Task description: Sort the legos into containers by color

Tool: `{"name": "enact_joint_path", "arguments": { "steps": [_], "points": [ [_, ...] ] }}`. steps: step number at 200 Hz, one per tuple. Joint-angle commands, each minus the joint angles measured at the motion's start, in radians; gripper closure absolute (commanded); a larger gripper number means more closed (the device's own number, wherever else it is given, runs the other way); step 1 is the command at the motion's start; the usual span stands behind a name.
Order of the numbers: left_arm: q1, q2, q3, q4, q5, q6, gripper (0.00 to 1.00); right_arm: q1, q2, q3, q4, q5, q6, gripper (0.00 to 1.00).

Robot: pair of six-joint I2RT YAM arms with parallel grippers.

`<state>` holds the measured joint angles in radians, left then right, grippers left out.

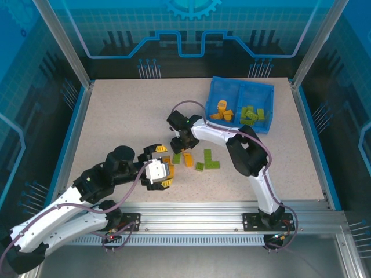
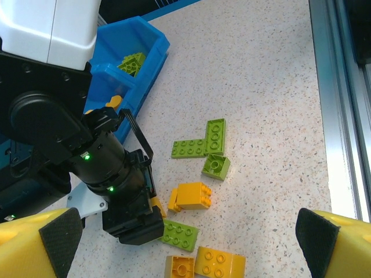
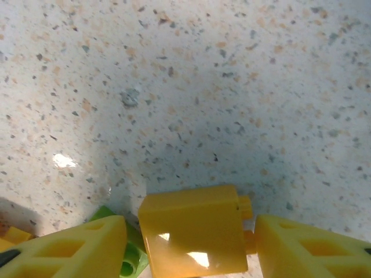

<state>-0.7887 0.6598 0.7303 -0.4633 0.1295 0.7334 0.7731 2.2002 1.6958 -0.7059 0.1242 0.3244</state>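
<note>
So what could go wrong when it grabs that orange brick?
The orange brick sits between the right jaws with a green brick tight beside it, so the green one might get pinched or dragged along. The left jaws hang open close by, near the same loose bricks, so the two could bump.

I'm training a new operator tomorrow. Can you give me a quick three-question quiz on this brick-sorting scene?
1. True or false: in the tray, the green bricks lie in the left compartment.
2. The brick between the fingers of the right tool is: A green, B orange, C blue.
3. Fill in: the left tool stands ____.
Key: 1 false; 2 B; 3 open.
</note>
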Motion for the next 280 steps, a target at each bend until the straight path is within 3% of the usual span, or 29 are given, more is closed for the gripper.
{"name": "enact_joint_path", "arguments": {
  "steps": [1,63,89,101,150,194,236,280],
  "points": [
    [-0.005,-0.009,-0.014,0.009,0.033,0.014,0.01,-0.009,0.067,0.003,-0.037,-0.003,0.013,0.45],
    [-0.004,-0.009,-0.018,0.009,0.034,0.012,0.01,-0.017,-0.003,-0.004,-0.071,0.101,-0.014,0.52],
    [-0.005,-0.009,-0.018,0.011,0.037,0.011,0.01,-0.024,0.015,0.011,-0.087,0.083,-0.043,0.38],
    [-0.005,-0.009,-0.019,0.011,0.038,0.01,0.01,-0.026,0.043,0.029,-0.097,0.067,-0.047,0.37],
    [-0.005,-0.009,-0.025,0.013,0.036,0.012,0.01,-0.033,0.078,0.057,-0.088,0.038,-0.031,0.55],
    [-0.005,-0.008,-0.027,0.015,0.011,0.015,0.01,-0.066,-0.121,0.021,-0.05,0.095,-0.031,0.63],
    [-0.004,-0.008,-0.028,0.056,-0.069,-0.022,0.01,-0.149,-0.3,-0.017,0.038,0.254,-0.031,0.61],
    [-0.003,-0.003,-0.017,0.06,-0.116,-0.057,0.01,-0.319,-0.211,0.095,0.06,0.336,-0.018,0.61]
  ]
}}
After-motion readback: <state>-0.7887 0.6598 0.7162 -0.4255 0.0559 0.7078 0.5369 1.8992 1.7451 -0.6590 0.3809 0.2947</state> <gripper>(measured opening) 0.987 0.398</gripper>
